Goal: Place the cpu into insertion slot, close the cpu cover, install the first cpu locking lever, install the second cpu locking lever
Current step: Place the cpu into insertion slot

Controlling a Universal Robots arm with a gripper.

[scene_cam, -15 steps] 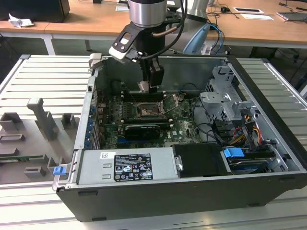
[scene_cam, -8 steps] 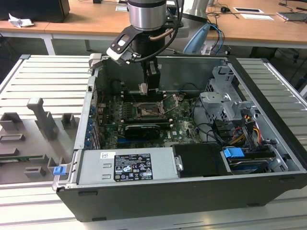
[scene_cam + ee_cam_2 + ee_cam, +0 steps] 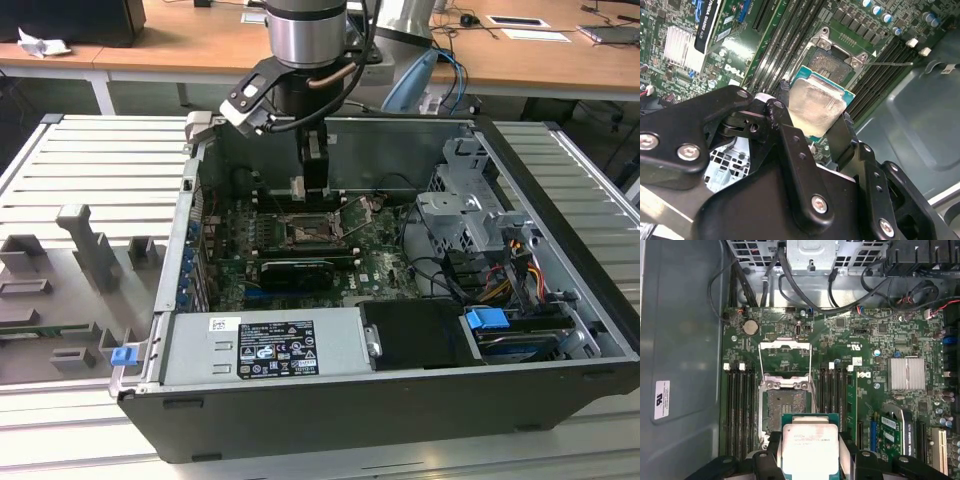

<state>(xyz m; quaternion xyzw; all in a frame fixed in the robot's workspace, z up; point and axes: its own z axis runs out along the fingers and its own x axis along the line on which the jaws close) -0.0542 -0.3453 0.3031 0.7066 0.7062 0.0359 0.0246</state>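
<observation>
My gripper (image 3: pixel 810 452) is shut on the cpu (image 3: pixel 810 445), a flat square chip with a pale metal face on a green base, held by two opposite edges between the black fingers (image 3: pixel 773 444). In the second wrist view the cpu (image 3: pixel 817 107) hangs tilted, above and just short of the insertion slot (image 3: pixel 832 65). The slot (image 3: pixel 786 405) is a dark square recess in the green board, uncovered. The cpu cover (image 3: pixel 785 360) lies flipped open on the drive cage side of the slot. In the exterior view the gripper (image 3: pixel 312 188) hangs over the socket (image 3: pixel 305 232) inside the open case.
Black memory slots (image 3: pixel 740 410) flank the socket on both sides. A thin metal lever (image 3: pixel 890 64) sticks out beside it. A dark card (image 3: pixel 292 270), cables (image 3: pixel 440 270), the drive cage (image 3: pixel 465 205) and the power supply (image 3: pixel 265 345) crowd the case.
</observation>
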